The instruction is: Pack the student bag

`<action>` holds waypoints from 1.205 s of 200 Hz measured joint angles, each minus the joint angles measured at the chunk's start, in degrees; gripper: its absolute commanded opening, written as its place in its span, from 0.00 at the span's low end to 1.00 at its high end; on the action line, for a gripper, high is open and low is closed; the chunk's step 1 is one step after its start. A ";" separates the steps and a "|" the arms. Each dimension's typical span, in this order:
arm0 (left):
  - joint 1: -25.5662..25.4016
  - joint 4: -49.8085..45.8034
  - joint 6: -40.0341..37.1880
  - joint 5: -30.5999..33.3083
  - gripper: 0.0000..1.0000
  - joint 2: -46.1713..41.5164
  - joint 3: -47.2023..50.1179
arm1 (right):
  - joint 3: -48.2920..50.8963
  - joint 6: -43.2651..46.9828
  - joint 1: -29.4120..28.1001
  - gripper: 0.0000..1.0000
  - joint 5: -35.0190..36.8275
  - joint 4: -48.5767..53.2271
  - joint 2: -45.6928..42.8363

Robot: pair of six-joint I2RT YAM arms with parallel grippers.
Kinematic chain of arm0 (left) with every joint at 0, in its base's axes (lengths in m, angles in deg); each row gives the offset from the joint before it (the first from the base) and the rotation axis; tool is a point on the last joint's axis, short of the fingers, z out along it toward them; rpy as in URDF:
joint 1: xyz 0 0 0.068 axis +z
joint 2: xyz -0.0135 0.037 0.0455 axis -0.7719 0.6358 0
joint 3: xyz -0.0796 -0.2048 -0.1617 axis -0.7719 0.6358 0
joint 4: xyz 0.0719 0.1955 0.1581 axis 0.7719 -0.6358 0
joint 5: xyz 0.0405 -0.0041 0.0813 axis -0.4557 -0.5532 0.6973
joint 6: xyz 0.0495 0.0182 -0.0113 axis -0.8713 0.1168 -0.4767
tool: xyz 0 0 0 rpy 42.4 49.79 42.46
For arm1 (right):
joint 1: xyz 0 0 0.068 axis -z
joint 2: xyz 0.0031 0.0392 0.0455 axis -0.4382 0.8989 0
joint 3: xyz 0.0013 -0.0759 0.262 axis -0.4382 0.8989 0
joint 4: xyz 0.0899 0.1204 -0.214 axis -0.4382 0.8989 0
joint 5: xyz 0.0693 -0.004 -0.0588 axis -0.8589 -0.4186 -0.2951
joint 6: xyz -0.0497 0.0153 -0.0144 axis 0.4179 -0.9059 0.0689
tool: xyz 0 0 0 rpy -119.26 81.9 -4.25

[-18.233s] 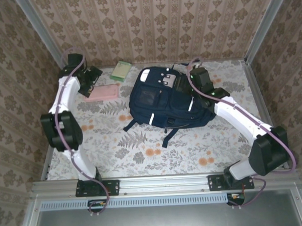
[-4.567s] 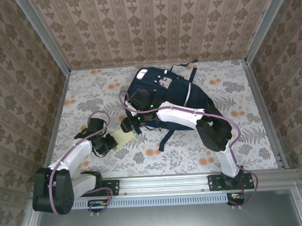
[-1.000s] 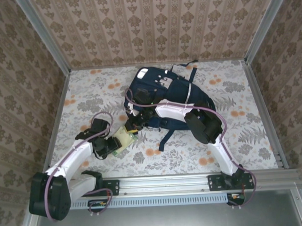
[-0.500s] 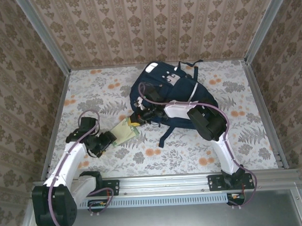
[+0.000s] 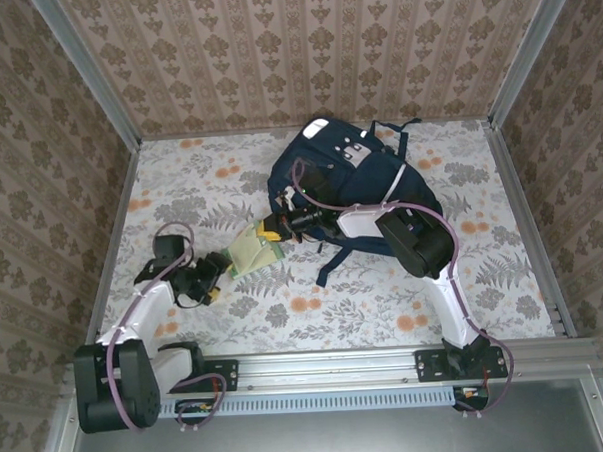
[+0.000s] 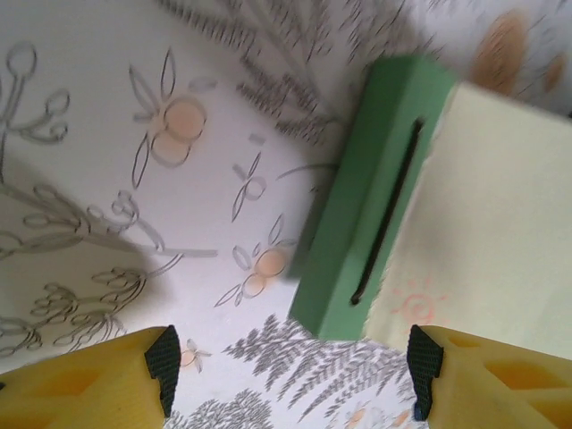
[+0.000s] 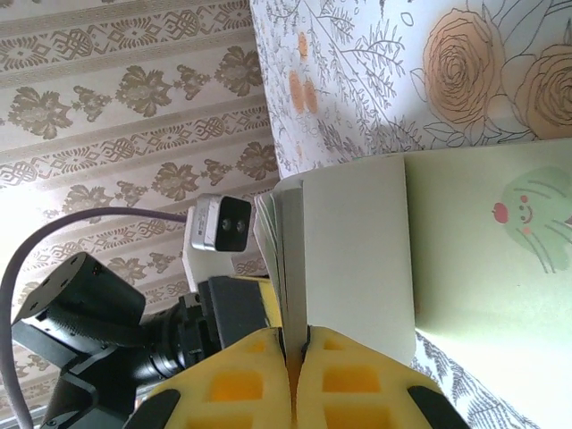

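Observation:
The student bag [image 5: 364,178], navy with a light grey patch, lies at the back right of centre. A thin book [image 5: 249,253] with a pale yellow-green cover and a green spine hangs tilted just left of it. My right gripper [image 5: 270,227] is shut on the book's edge; the yellow fingers [image 7: 349,375] pinch the cover and pages [image 7: 344,241]. My left gripper [image 5: 221,268] sits low at the book's left end, open. Between its pads [image 6: 163,356] lies only tablecloth, with the green spine [image 6: 375,197] just ahead.
A floral tablecloth [image 5: 180,191] covers the table inside patterned walls [image 5: 78,146]. A dark bag strap [image 5: 328,270] trails toward the front. The metal rail [image 5: 318,365] carries both arm bases. Open cloth lies at the left back and right front.
The right gripper has closed on the book and lifted its edge toward the bag. The left gripper has opened, let go of the book and drawn back. The bag has shifted toward the back right.

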 measured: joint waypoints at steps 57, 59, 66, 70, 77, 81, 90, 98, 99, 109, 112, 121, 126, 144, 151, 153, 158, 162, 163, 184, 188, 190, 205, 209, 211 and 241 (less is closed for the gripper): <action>4.59 -0.13 -0.72 -1.64 0.74 -3.72 -3.56 | 0.61 -3.15 0.11 0.00 -0.63 -2.75 -0.55; 4.70 -0.04 -0.72 -1.86 0.74 -3.41 -3.54 | 0.66 -3.23 0.11 0.00 -0.63 -2.86 -0.55; 4.72 0.35 -0.68 -2.62 0.74 -2.40 -3.43 | 0.76 -4.07 0.17 0.00 -0.66 -3.45 -0.70; 4.72 0.85 -0.66 -3.04 0.74 -1.99 -3.30 | 0.87 -4.44 0.22 0.01 -0.66 -3.82 -0.83; 4.72 1.79 -0.42 -3.87 0.74 -1.20 -2.95 | 1.09 -5.20 0.28 0.00 -0.70 -4.50 -1.11; 4.72 2.32 -0.39 -4.26 0.74 -0.87 -2.75 | 1.18 -5.60 0.33 0.00 -0.72 -4.79 -1.20; 4.72 3.39 -0.15 -4.98 0.74 -0.39 -2.34 | 1.27 -6.40 0.44 0.00 -0.96 -5.25 -1.57; 4.72 4.39 0.24 -5.57 0.74 -0.11 -1.99 | 1.38 -7.06 0.48 0.00 -1.05 -5.68 -1.92; 4.72 4.61 0.26 -5.62 0.74 -0.07 -1.92 | 1.42 -7.19 0.48 0.00 -1.07 -5.79 -1.99; 4.72 6.40 0.98 -6.34 0.74 0.15 -1.49 | 1.77 -7.89 0.55 0.00 -1.11 -6.29 -2.51; 4.72 7.08 1.33 -6.56 0.74 0.26 -1.33 | 1.86 -8.20 0.59 0.00 -1.14 -6.45 -2.73; 4.72 9.14 2.19 -7.19 0.74 0.44 -0.83 | 2.21 -9.03 0.63 0.00 -1.25 -7.19 -3.13; 4.72 10.29 2.73 -7.52 0.74 0.61 -0.57 | 2.43 -9.53 0.66 0.00 -1.33 -7.82 -3.32; 4.68 14.34 4.44 -8.28 0.74 1.53 0.44 | 3.21 -11.74 0.76 0.00 -1.49 -10.45 -3.54; 4.66 15.93 5.14 -8.57 0.73 1.95 0.92 | 3.56 -12.74 0.79 0.00 -1.49 -11.56 -3.54; 4.66 16.44 5.44 -8.63 0.73 2.12 1.07 | 3.65 -12.98 0.79 0.00 -1.46 -11.78 -3.54; 4.63 17.57 5.95 -8.79 0.73 2.45 1.46 | 3.82 -13.49 0.79 0.00 -1.49 -12.41 -3.54; 4.57 18.71 6.54 -8.94 0.73 2.75 1.88 | 3.93 -14.03 0.79 0.00 -1.46 -12.87 -3.54; 4.55 18.88 6.60 -8.96 0.73 2.80 1.95 | 3.96 -14.12 0.79 0.00 -1.46 -12.94 -3.54; 3.74 23.45 9.25 -9.03 0.69 4.22 3.67 | 4.26 -16.33 0.83 0.00 -1.44 -15.34 -3.54; 3.45 24.09 9.86 -9.01 0.68 4.50 3.82 | 4.28 -16.59 0.83 0.00 -1.44 -15.58 -3.54; 3.32 24.46 9.97 -9.01 0.67 4.66 3.87 | 4.31 -16.79 0.83 0.00 -1.44 -15.80 -3.54; 2.16 26.97 11.63 -8.96 0.62 5.46 3.98 | 4.46 -17.77 0.83 0.00 -1.42 -16.87 -3.54; 1.90 27.47 11.91 -8.98 0.60 5.49 3.98 | 4.48 -17.97 0.83 0.00 -1.42 -17.05 -3.54; 1.77 27.82 12.04 -8.96 0.59 5.49 3.98 | 4.48 -18.01 0.83 0.00 -1.42 -17.07 -3.54; 0.94 30.29 14.08 -8.74 0.40 5.07 3.96 | 4.61 -19.04 0.87 0.00 -1.40 -18.29 -3.54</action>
